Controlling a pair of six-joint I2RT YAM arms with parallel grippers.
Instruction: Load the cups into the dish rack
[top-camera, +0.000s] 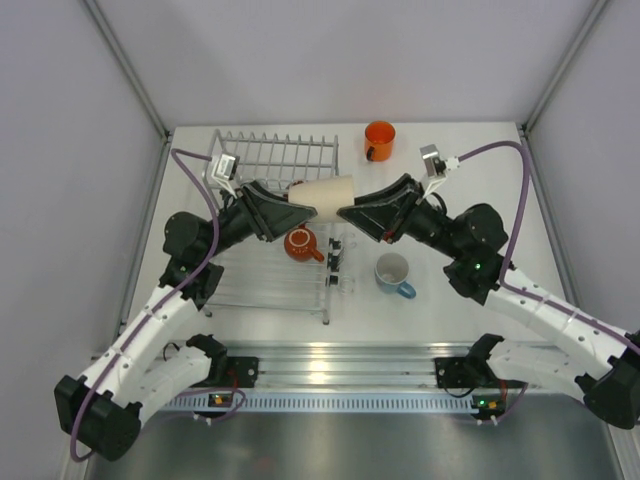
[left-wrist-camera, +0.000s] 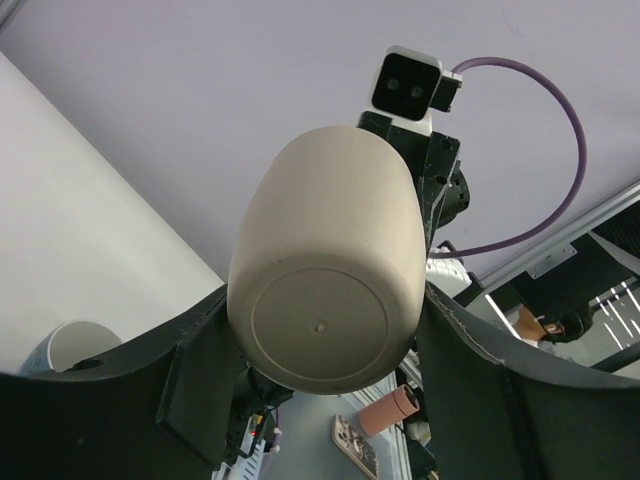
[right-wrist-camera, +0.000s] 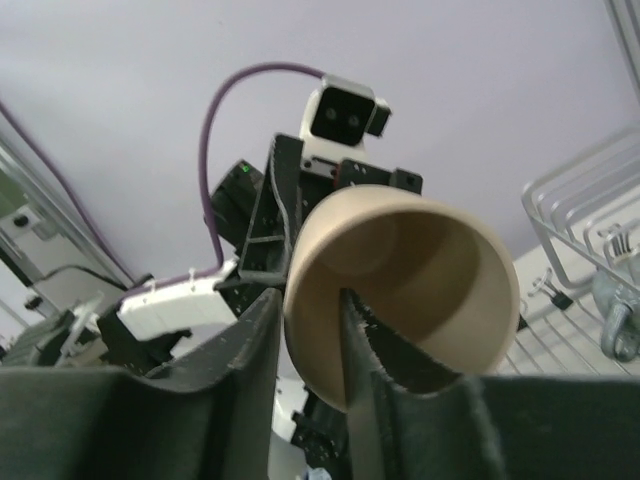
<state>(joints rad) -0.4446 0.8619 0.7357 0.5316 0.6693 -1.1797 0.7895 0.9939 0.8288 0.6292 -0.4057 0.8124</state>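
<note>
Grey-beige cup midair above dish rack; left gripper clamps base, right gripper narrow astride rim, grip unclear.

Carrying a silver wire dish rack on the left half of the white desk, from the far edge nearly down to the near edge. Holding a bright orange mug upright near the far edge, just right of the rack. Keeping a light blue mug mouth up near the rack's right side, closer to the front. Bearing a grooved metal rail along the near edge.
</note>
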